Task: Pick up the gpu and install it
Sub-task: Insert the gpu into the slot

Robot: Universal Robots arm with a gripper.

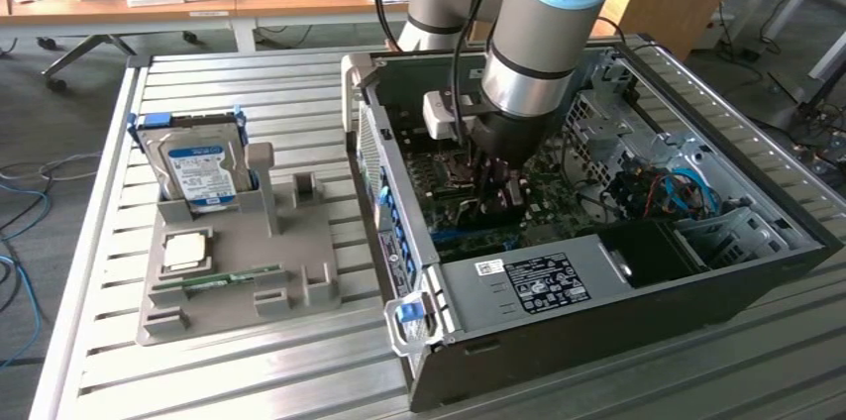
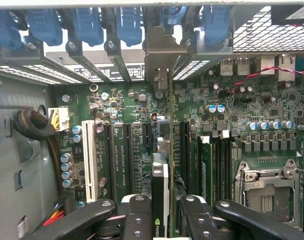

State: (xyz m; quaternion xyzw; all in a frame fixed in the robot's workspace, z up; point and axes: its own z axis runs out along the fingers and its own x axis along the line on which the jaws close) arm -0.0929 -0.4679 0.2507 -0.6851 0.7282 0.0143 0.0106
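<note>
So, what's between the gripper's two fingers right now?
The gpu, edge-on, gripped between the fingers of the gripper; the wrist view shows it.

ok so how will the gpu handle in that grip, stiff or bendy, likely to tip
Probably stiff: the gpu stands on edge and looks straight, with a metal bracket at one end. Likely light, yet prone to tilt, since the gripper clamps only its other end. Likely fragile: sideways pushes could strain the board over the slots.

Soft daylight washes the table (image 1: 238, 380); the case (image 1: 635, 341) around the gpu (image 2: 161, 192) is dimmer, its vents (image 2: 272, 32) glowing.
</note>
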